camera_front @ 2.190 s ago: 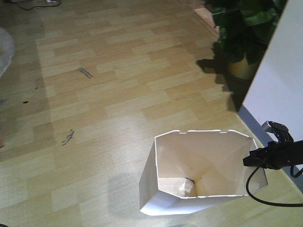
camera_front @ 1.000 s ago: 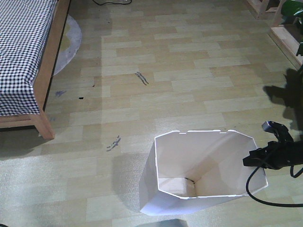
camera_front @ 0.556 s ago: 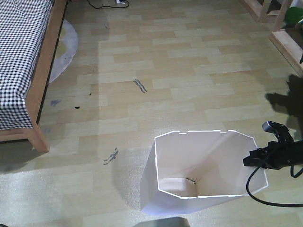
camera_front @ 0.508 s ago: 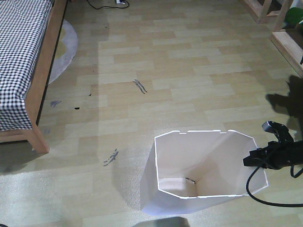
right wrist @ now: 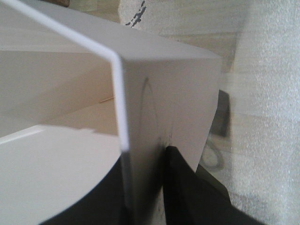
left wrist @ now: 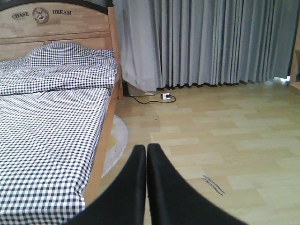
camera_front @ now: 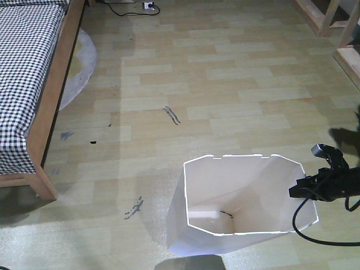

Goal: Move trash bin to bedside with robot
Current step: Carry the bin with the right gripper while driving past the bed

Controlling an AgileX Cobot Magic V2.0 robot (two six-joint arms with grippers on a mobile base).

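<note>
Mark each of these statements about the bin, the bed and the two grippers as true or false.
1. The right gripper is clamped on the wall of the bin. True.
2. The left gripper grips the bin's other side. False: it is shut on nothing, with only the bed and the floor ahead of it.
3. The bin touches the bed frame. False: a stretch of bare floor lies between them.
4. The bed has black-and-white checked bedding. True.
5. The bin stands upright with its top open. True.
</note>
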